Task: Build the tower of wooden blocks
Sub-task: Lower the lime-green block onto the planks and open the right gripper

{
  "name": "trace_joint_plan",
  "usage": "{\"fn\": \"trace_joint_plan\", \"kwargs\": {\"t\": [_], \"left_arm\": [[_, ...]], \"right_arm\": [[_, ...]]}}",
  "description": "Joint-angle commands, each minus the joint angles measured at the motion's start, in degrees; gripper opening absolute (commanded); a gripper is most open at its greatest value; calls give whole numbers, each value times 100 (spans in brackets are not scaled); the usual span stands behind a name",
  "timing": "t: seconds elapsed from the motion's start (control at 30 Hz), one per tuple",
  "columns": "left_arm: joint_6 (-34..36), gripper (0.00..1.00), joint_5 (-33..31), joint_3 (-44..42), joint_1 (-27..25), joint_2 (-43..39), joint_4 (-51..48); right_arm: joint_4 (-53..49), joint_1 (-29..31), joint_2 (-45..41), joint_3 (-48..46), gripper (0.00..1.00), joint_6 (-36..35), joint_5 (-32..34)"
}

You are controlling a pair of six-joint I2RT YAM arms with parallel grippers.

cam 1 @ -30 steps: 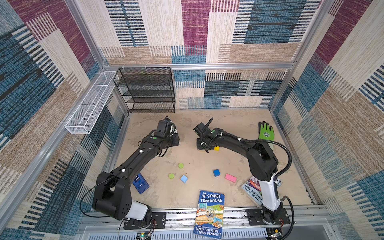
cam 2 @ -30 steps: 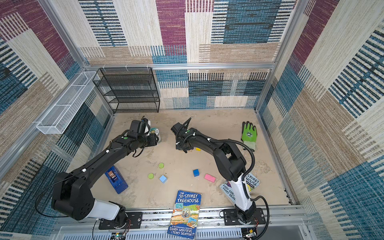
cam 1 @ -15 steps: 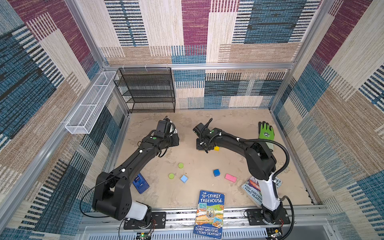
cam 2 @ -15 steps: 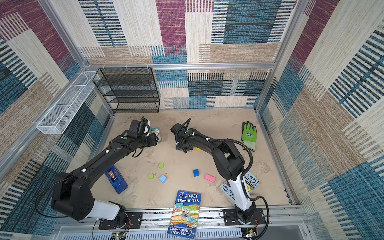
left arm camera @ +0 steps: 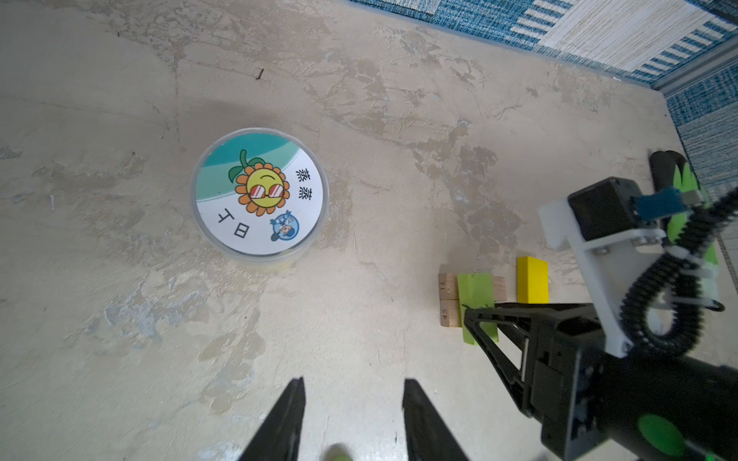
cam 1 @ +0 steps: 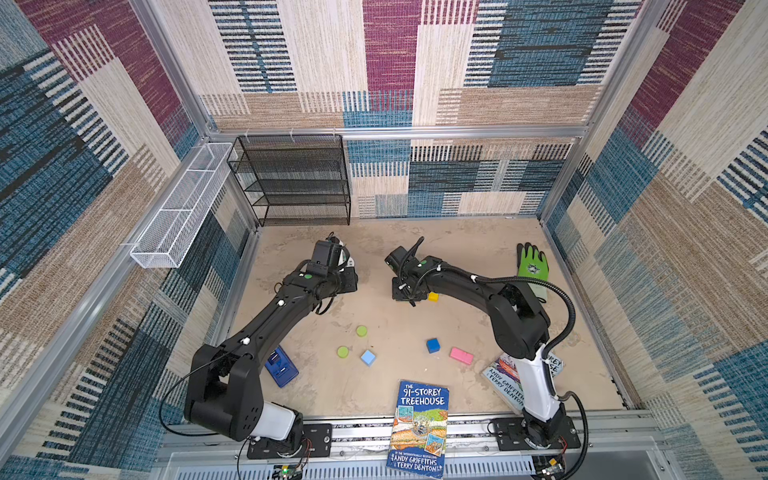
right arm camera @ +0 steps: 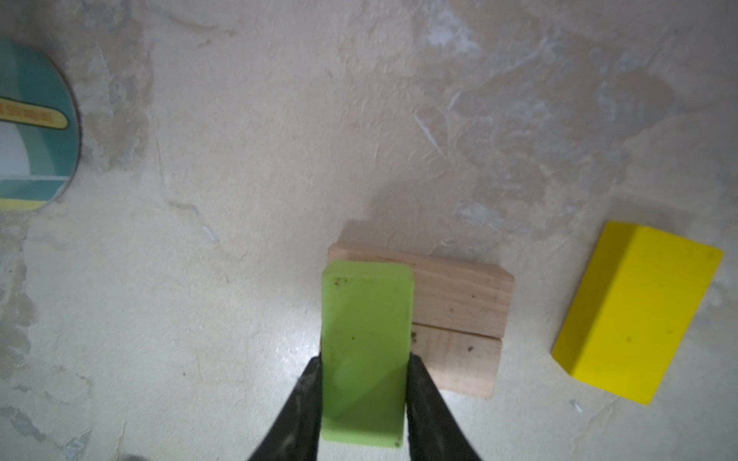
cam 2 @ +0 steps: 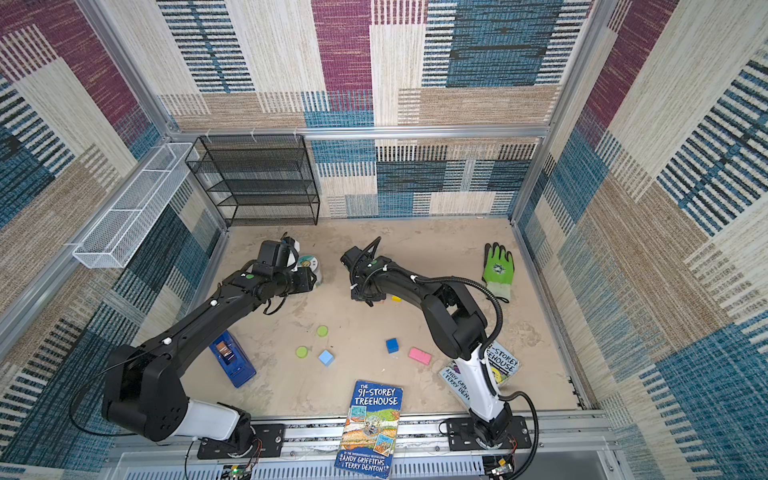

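Observation:
My right gripper is shut on a lime oblong, its fingers pressed against both long sides. The oblong crosses one end of two tan bars that lie side by side on the floor; whether it rests on them I cannot tell. In the left wrist view the lime oblong overhangs the bars. A yellow oblong lies just beside them. My left gripper is open and holds nothing, near the round tin. Two lime round pieces, a light-blue cube, a dark-blue cube and a pink oblong lie loose at the front.
A dark-blue case lies by the left arm. Books lie at the front edge, and a green glove at the right wall. A black mesh rack stands at the back, with a white wire basket on the left wall.

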Motion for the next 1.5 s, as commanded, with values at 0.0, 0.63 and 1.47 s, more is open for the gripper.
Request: {"fn": "trace_joint_plan", "kwargs": {"t": [0.0,0.63,1.47], "left_arm": [[88,45,13,-18,-8,-23,-16],[79,45,29,-53,18,-60,-5],[62,45,104,-68,44,-85,13]], "right_arm": [[-28,-1,0,55,36,80,113],[-71,-6,72,106,37,79,121],[-39,1,-122,10,38,150,175]]}}
